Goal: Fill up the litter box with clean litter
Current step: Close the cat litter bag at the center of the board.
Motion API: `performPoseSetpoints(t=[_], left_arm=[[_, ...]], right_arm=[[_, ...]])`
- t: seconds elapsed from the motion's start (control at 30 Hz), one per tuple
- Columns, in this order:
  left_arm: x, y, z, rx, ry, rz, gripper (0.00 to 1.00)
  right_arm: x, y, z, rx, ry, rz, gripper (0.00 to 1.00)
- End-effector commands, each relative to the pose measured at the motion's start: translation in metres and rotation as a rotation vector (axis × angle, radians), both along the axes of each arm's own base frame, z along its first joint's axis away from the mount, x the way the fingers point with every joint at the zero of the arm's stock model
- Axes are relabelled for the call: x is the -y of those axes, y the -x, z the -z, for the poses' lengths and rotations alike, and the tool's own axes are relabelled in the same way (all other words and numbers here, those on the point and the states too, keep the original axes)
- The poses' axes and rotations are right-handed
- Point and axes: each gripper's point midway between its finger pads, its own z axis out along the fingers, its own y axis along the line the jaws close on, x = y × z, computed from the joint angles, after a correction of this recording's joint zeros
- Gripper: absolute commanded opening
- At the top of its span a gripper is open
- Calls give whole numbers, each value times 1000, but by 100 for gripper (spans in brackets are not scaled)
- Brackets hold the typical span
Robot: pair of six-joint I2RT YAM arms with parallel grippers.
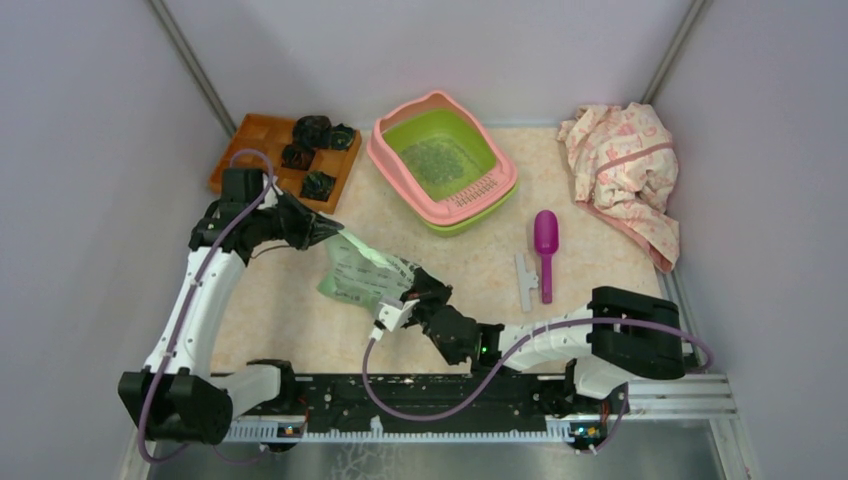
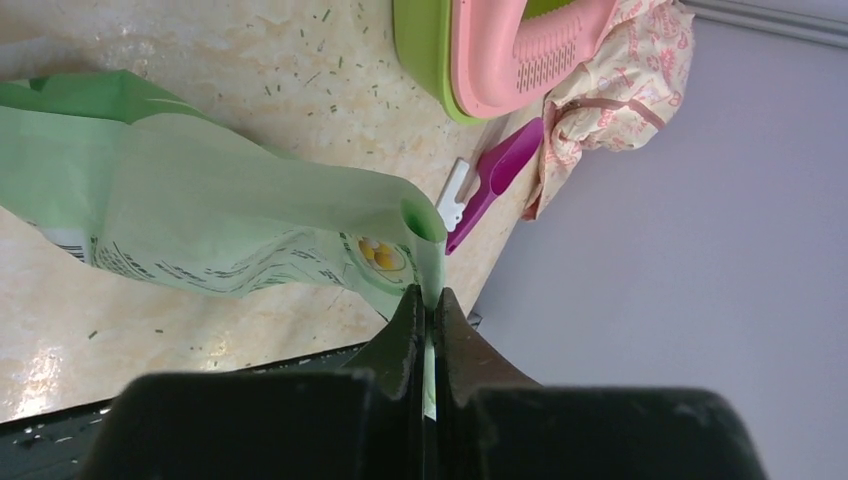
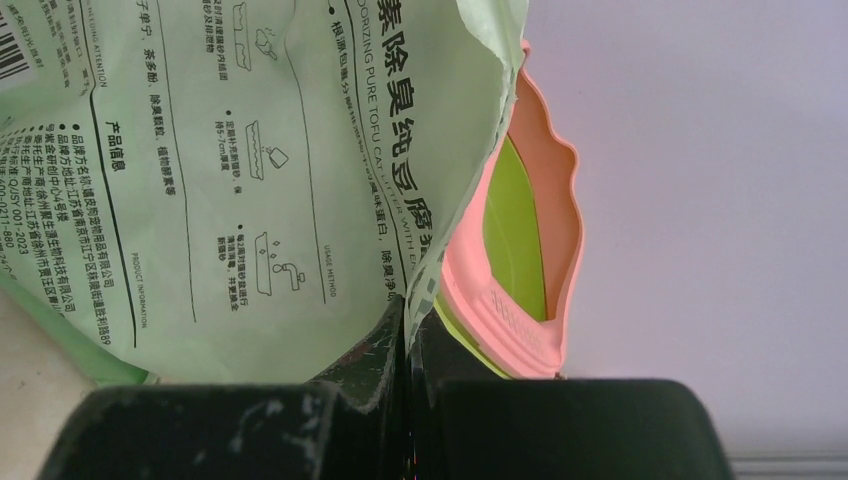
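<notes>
Green film is sitting pinched in my left claw (image 2: 427, 300), its fingers pressed together on a thin corner of the bag (image 1: 360, 272). My right claw (image 3: 405, 322) is clamping the opposite edge of that same bag, jaws tight on the printed side. Between them the bag is sagging low over the table (image 1: 600, 185), short of the litter box (image 1: 384, 158), which is standing well beyond at the far side. A speckled patch of litter (image 1: 436, 160) is covering the basin floor, so I am judging the filling as done. Closing the bag and putting it down are remaining.
</notes>
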Motion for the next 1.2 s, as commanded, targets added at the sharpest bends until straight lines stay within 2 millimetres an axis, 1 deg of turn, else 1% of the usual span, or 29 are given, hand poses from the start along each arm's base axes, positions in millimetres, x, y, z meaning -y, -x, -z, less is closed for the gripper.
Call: performPoseSetpoints(t=[0.0,0.17,0.27,0.3,0.33,0.37,0.4,0.47,0.5,0.57,0.63,0.7,0.77,0.83,0.87,0.93,1.0,1.07,1.13,1.17], left_arm=[[-4,3,12,-10,-51,7,0],[-23,10,11,14,-161,-41,0],[-37,18,15,26,-237,-78,0],[-39,21,16,31,-244,-84,0],[-39,23,17,40,-244,-85,0],[-38,25,18,43,-241,-83,0],[-38,26,19,43,-238,-82,0],[-38,27,20,45,-237,-79,0],[-37,27,20,43,-235,-76,0],[-37,26,20,44,-233,-72,0],[-36,25,18,49,-227,-70,0],[-35,23,15,58,-226,-69,0],[-35,21,12,65,-232,-63,0],[-36,20,9,67,-237,-61,0],[-35,18,7,73,-237,-59,0],[-35,15,2,83,-239,-56,0],[-34,10,-5,95,-233,-54,0],[-32,8,-11,104,-225,-50,0],[-31,7,-15,114,-219,-47,0],[-31,7,-16,118,-219,-48,0]], right_arm=[[-12,8,-20,-2,-116,-42,0],[-10,7,-23,-17,-160,-35,0],[-10,11,-35,-74,-228,-72,0],[-14,13,-33,-141,-230,-103,4],[-18,15,-33,-234,-239,-128,13],[-18,19,-24,-341,-205,-157,25],[-20,21,-28,-424,-229,-189,34],[-21,25,-39,-545,-279,-248,41],[-22,25,-49,-566,-311,-264,45],[-26,30,-63,-581,-332,-317,51],[-35,33,-70,-593,-334,-352,55],[-46,34,-66,-616,-294,-373,56],[-59,37,-55,-654,-240,-398,56],[-64,42,-42,-695,-178,-418,56],[-69,50,-38,-726,-158,-458,57],[-71,54,-33,-746,-134,-472,57],[-71,50,-30,-729,-128,-450,57],[-69,33,-32,-631,-142,-362,58],[-64,10,-38,-516,-184,-234,58],[-64,5,-37,-497,-189,-210,58]])
